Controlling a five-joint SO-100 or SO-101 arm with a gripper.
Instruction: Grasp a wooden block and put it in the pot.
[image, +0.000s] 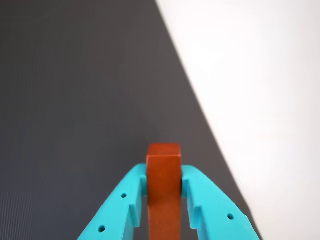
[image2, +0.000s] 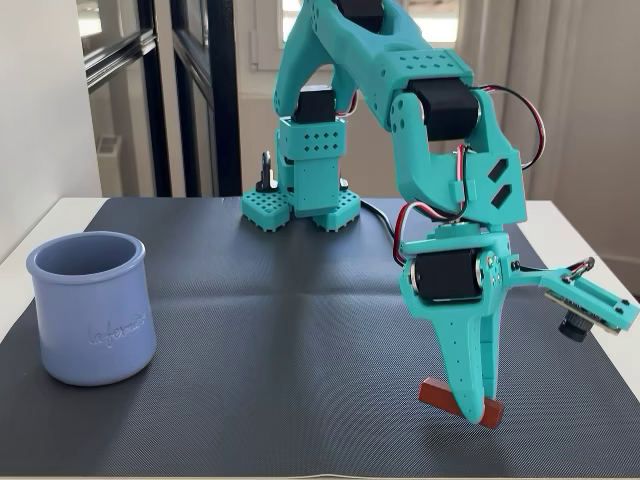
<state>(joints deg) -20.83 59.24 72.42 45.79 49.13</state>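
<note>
Teal fingers of the gripper (image: 163, 172) close on the wooden block (image: 163, 165) from both sides in the wrist view, the red-brown bar standing out past the fingertips with its square end face toward the camera. Beyond the block lies only the ribbed dark mat (image: 75, 90), whose edge runs diagonally to the gripper's right, with the white table (image: 260, 75) past it.

From the fixed view comes what the wrist camera cannot give: the gripper (image2: 470, 405) points down at a slant, and the wooden block (image2: 440, 394) lies tilted across its tips, low over the mat (image2: 280, 340); whether the bar's lower end touches the mat cannot be told. The pot (image2: 90, 308), a periwinkle-blue cup with faint script on its side, stands upright well apart from the gripper, far to its left in this view. Behind the gripper the arm's base (image2: 300, 195) sits at the mat's far edge. Open mat lies between the gripper and the pot
</note>
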